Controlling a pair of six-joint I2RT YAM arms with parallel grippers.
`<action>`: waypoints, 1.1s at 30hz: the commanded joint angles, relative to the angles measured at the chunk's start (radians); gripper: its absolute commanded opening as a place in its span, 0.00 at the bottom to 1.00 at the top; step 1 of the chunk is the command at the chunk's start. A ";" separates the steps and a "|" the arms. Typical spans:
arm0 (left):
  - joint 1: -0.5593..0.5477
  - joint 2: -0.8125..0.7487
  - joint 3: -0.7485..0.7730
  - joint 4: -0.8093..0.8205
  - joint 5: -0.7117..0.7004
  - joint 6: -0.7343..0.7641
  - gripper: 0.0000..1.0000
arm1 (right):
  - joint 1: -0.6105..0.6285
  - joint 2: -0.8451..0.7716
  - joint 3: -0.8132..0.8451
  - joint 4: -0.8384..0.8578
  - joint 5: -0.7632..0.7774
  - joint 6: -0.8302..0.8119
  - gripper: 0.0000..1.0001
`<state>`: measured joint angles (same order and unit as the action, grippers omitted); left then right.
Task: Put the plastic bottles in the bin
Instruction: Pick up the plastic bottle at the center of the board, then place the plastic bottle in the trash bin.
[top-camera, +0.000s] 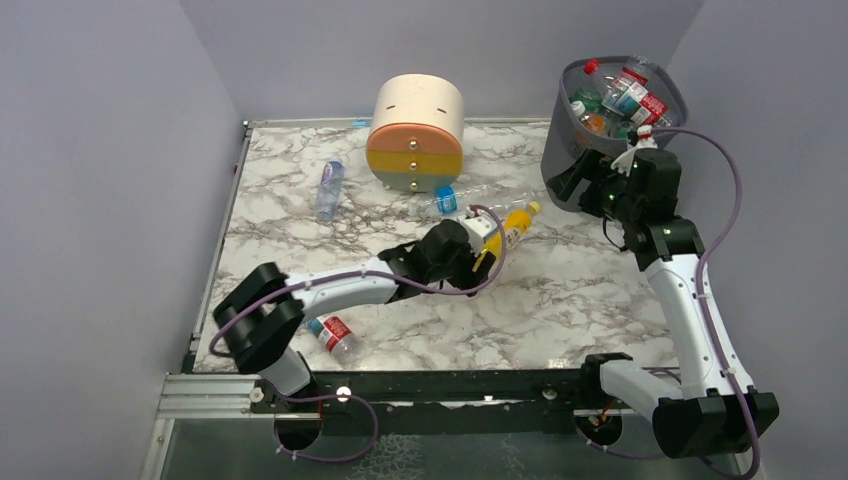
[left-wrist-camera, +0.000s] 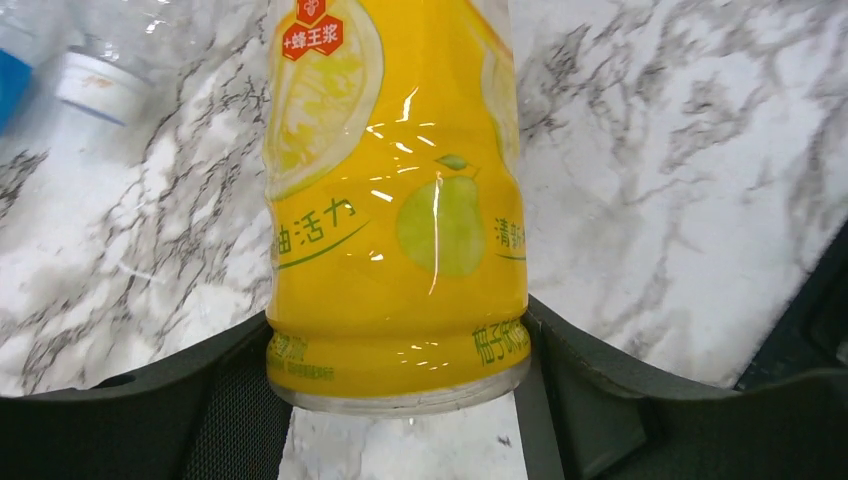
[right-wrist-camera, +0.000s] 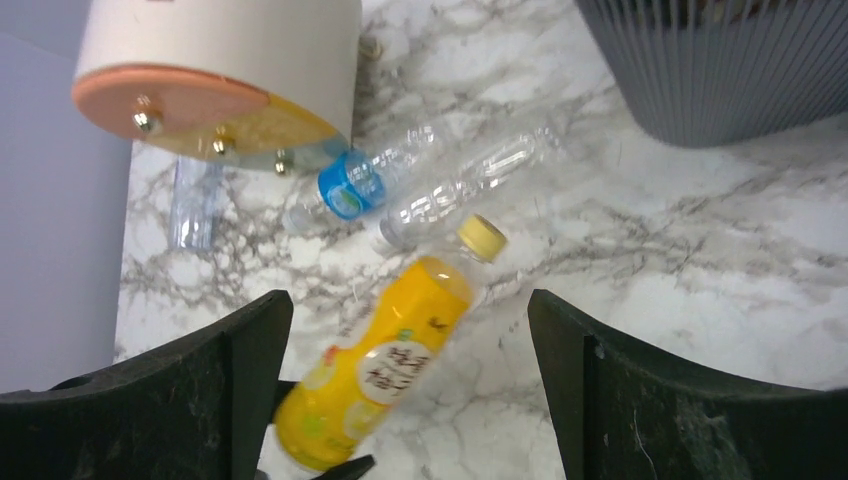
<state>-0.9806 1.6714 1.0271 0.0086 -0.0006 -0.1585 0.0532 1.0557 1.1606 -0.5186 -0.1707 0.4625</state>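
The left gripper (left-wrist-camera: 398, 320) is clamped on the base of the yellow lemon-drink bottle (left-wrist-camera: 400, 200), while the right gripper (right-wrist-camera: 405, 305) hangs with fingers apart beside the mesh bin (right-wrist-camera: 720, 70).

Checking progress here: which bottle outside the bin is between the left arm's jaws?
The yellow bottle with the yellow cap, mid-table. The other loose bottles are clear, and nothing grips them.

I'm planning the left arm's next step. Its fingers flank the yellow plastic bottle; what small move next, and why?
Probably raise the left gripper a little: its fingers press both sides of the base of the yellow plastic bottle, and the rim of the tall dark grey mesh bin sits well above the marble table.
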 joint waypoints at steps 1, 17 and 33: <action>-0.007 -0.228 -0.116 0.055 -0.034 -0.081 0.63 | 0.002 -0.021 -0.109 0.015 -0.123 0.047 0.91; -0.009 -0.572 -0.335 0.003 -0.095 -0.171 0.63 | 0.002 -0.008 -0.420 0.482 -0.616 0.420 0.93; -0.009 -0.510 -0.327 0.116 -0.047 -0.172 0.63 | 0.039 0.113 -0.434 0.613 -0.641 0.494 0.96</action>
<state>-0.9840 1.1439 0.6689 0.0525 -0.0677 -0.3229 0.0734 1.1378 0.6960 0.0341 -0.7811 0.9356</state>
